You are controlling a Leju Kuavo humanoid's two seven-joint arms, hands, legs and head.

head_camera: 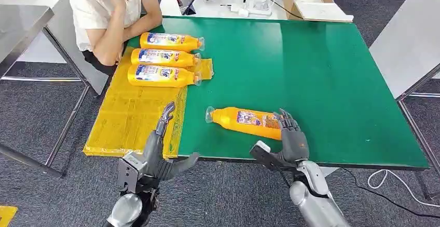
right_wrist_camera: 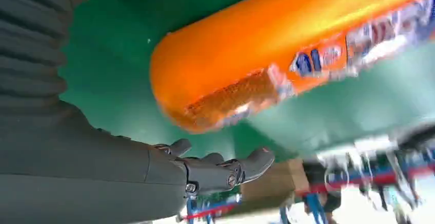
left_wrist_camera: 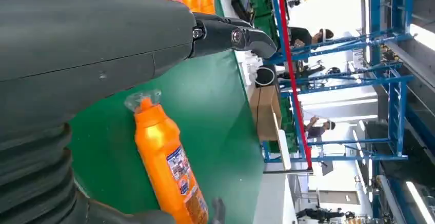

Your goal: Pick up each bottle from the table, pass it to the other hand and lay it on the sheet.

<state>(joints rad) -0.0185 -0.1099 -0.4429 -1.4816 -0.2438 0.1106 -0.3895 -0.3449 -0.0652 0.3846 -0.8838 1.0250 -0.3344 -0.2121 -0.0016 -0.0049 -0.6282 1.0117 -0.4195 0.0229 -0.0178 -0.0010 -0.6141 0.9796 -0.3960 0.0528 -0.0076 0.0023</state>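
One orange bottle (head_camera: 244, 121) lies on its side on the green table (head_camera: 321, 81), its base just at the right hand (head_camera: 290, 133).
That hand is spread and grasps nothing; the left hand (head_camera: 161, 149) is likewise released, near the yellow sheet (head_camera: 135, 118) bearing three bottles (head_camera: 163, 58) beside a seated person (head_camera: 111, 14).

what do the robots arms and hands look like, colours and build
Both arms are silver metal with rounded forearm shells. The left hand and right hand are dark grey, with slim jointed fingers and a thicker grey thumb. In the wrist views, a grey ribbed cover sits between each hand's thumb and fingers, and small screws show at the finger joints.
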